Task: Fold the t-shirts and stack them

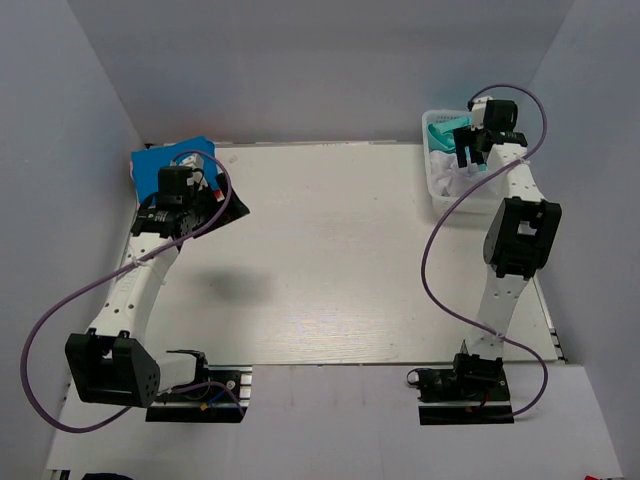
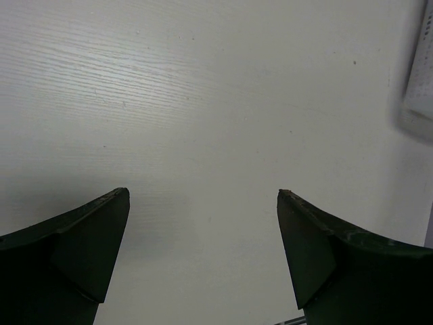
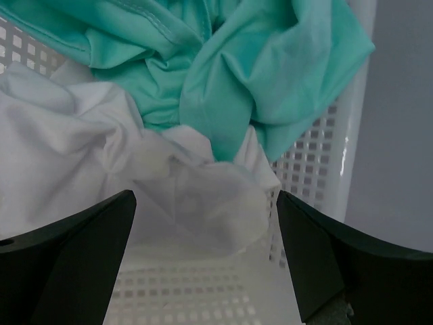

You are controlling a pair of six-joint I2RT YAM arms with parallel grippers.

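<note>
A white perforated basket (image 1: 437, 190) stands at the far right of the table and holds a crumpled teal t-shirt (image 1: 445, 131) and a crumpled white t-shirt (image 1: 452, 178). My right gripper (image 1: 474, 150) hovers open over the basket. In the right wrist view the teal shirt (image 3: 223, 61) lies over the white shirt (image 3: 101, 149), with nothing between my fingers. A blue t-shirt (image 1: 160, 160) on a dark one (image 1: 228, 210) lies at the far left. My left gripper (image 1: 190, 193) is open and empty above bare table beside it. The left wrist view shows mostly bare table (image 2: 203, 122).
Grey walls close in the table on the left, back and right. The basket wall (image 3: 325, 162) is just right of my right fingers. The basket's edge shows blurred in the left wrist view (image 2: 419, 81). Arm bases stand at the near edge.
</note>
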